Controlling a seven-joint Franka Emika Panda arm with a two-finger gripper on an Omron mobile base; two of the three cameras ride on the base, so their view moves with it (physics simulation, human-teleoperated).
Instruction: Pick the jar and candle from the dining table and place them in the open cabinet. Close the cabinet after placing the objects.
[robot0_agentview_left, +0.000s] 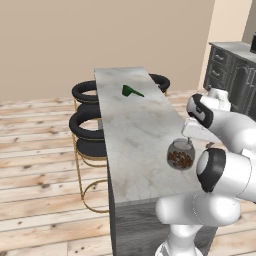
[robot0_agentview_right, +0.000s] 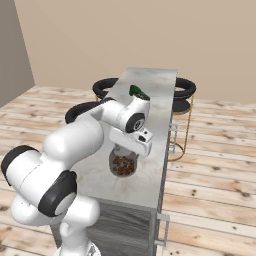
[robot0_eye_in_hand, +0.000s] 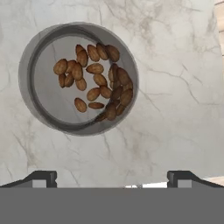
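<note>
Glass jar (robot0_eye_in_hand: 78, 78) of almonds stood on the marble tabletop (robot0_eye_in_hand: 175, 87), upper left of frame — end effector (robot0_eye_in_hand: 112, 177) poised directly above, jaws spread wide, holding nothing.

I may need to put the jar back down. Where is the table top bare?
Bare marble runs between the jar and the green object, and along the table's stool-side edge. It is crowded at the near end, where the open gripper hangs over the jar.
</note>
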